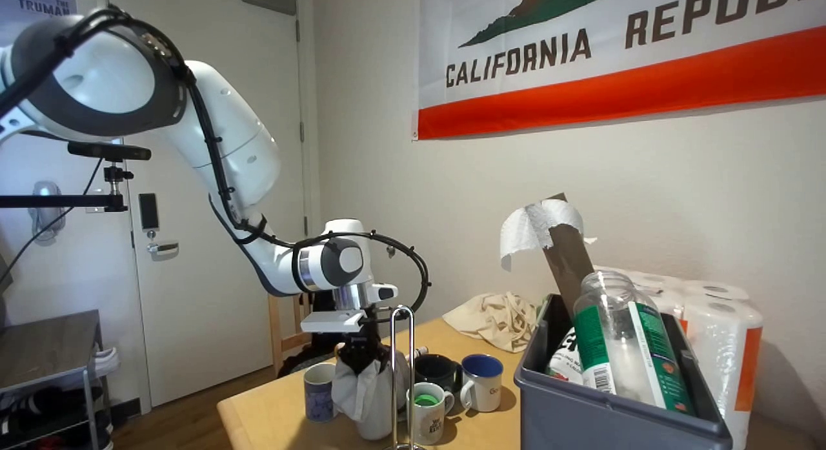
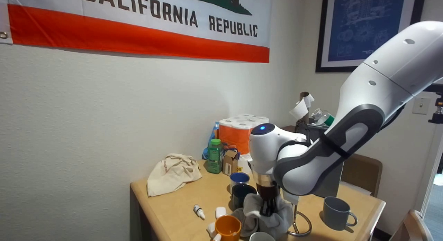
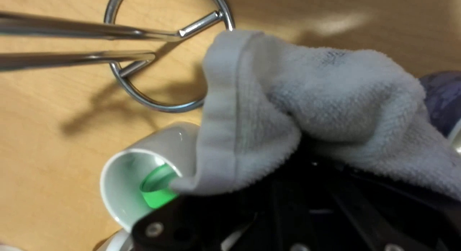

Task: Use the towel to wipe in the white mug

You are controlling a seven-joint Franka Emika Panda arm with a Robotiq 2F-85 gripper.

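Observation:
My gripper (image 2: 267,210) points down and is shut on the grey towel (image 2: 277,225); its fingertips are sunk in the folds. The towel (image 1: 355,392) also hangs from the gripper (image 1: 361,352) among the mugs. A plain white mug-like wall (image 1: 375,427) shows just under the towel; its rim and inside are hidden, so how far the towel is in it cannot be told. In the wrist view the towel (image 3: 324,96) covers the gripper tips (image 3: 309,157). A white mug with a green item inside (image 3: 122,171) stands beside the towel; it also shows in an exterior view (image 1: 433,427).
Close around stand a purple mug (image 1: 319,398), a black mug (image 1: 439,371), a blue-lined mug (image 1: 488,385), and an orange mug (image 2: 227,229). A tall metal stand (image 3: 158,105) is beside the towel. A grey mug (image 2: 335,213), a cloth bag (image 2: 174,175) and a grey bin (image 1: 619,418) are farther off.

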